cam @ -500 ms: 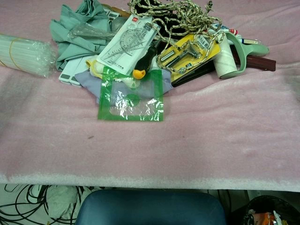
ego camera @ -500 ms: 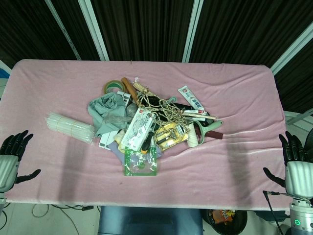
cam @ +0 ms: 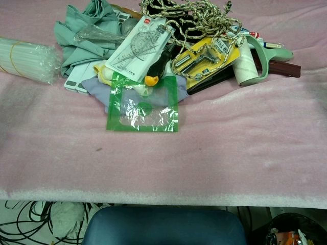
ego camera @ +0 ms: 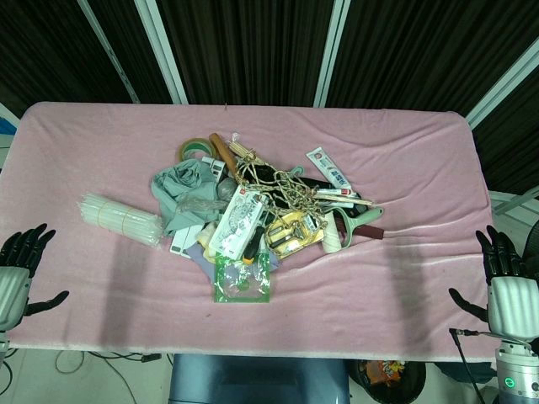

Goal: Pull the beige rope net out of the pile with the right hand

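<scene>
The beige rope net (ego camera: 282,181) lies on top of the pile in the middle of the tabletop (ego camera: 404,168), toward the back. It is draped over a yellow card pack (ego camera: 290,231) and other small things. Pulling has not started, I think. The right hand (ego camera: 504,282) waits at the near right edge, far from the pile, fingers spread, holding nothing. Next it must reach in and pinch some cord without snagging anything. The left hand (ego camera: 17,269) is open and empty too. A pink cloth covers the tabletop. Dark curtains (ego camera: 253,50) hang behind.
</scene>
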